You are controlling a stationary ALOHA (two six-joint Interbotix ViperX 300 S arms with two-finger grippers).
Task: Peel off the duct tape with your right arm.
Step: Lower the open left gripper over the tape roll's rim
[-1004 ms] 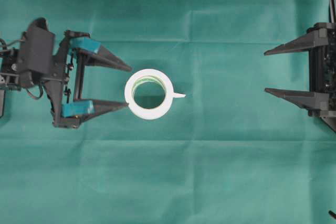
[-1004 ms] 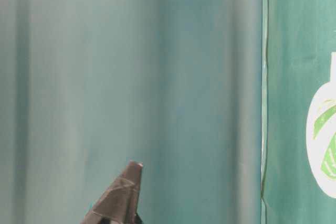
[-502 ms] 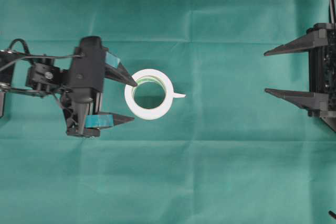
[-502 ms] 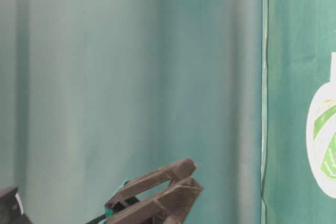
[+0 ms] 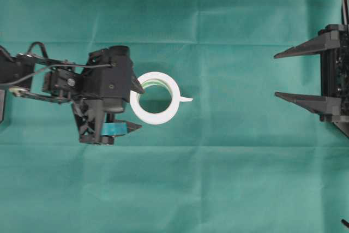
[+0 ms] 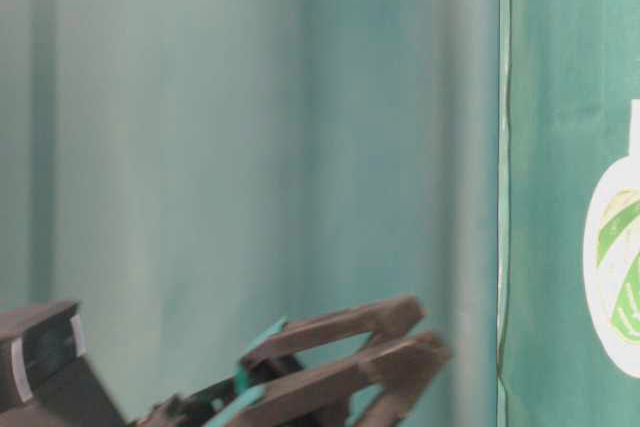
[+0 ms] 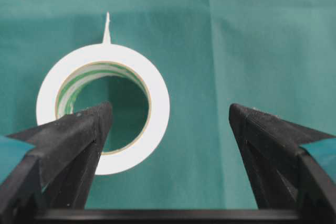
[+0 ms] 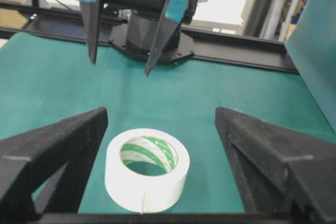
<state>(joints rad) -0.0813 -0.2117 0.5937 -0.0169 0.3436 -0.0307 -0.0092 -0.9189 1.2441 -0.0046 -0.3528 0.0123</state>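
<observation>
The duct tape (image 5: 155, 117) is a white roll with a green-striped core, lying flat mid-table, and its thin strip end (image 5: 186, 100) points toward the right arm. The left gripper (image 5: 141, 108) hangs open at the roll's left side, tips pointing down. In the left wrist view, one finger (image 7: 79, 135) overlaps the duct tape (image 7: 160, 93) rim and hole, and the other stands off to the side. The right gripper (image 5: 275, 75) is open far to the right, apart from the roll. In the right wrist view the duct tape (image 8: 147, 184) lies ahead, between the fingers of the right gripper (image 8: 161, 113).
A green cloth (image 5: 218, 178) with fold creases covers the table. A black frame rail (image 8: 236, 59) runs behind the left arm. The table-level view shows a green curtain (image 6: 250, 147) and the left gripper (image 6: 425, 337) low in frame.
The left gripper has moved right to the roll and tipped nose-down, one fingertip now over its rim. The right arm and the tape have not moved.
</observation>
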